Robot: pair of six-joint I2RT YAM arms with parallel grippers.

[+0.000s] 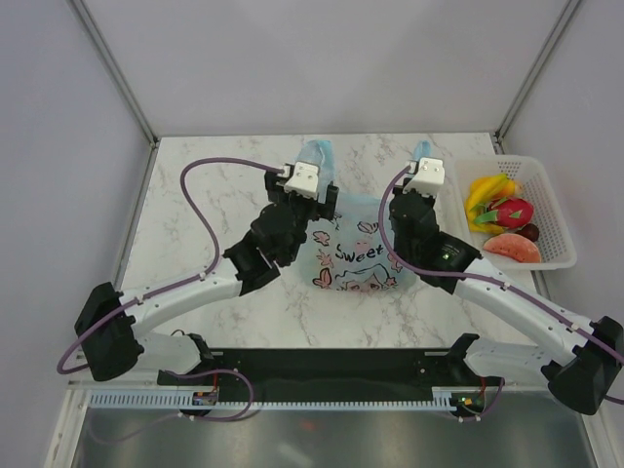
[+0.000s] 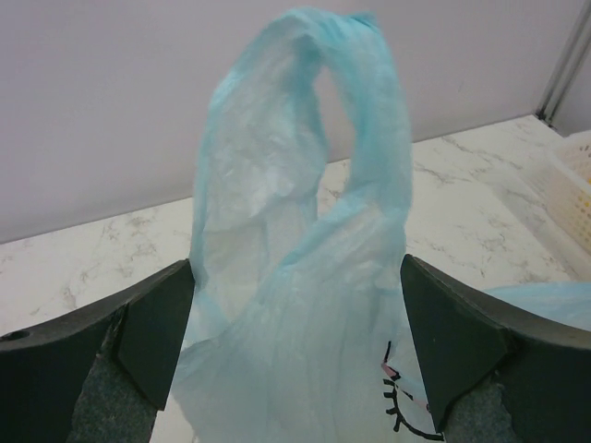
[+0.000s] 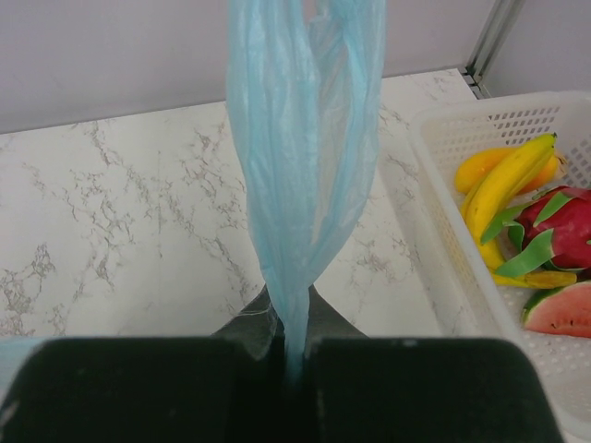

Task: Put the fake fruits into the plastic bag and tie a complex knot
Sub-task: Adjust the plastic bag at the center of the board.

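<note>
A: Right gripper [image 3: 294,360] is clenched on one handle [image 3: 305,138]; left gripper [image 2: 295,314] gapes around the other loop [image 2: 305,138].
B: Bag [image 1: 351,249] lies mid-table, flimsy and slippery, so I'd pinch gathered film. Fruits [image 1: 502,219] sit in the basket [image 1: 564,226].

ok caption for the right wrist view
Right gripper shut on a handle loop of the plastic bag; fake fruits sit in the white basket.

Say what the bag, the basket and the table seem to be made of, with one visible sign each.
The bag: thin plastic film, translucent light blue, crumpling into soft folds. The basket: stiff white plastic, seemingly moulded, with mesh holes. The table: white with grey veins, marble or a printed imitation.
</note>
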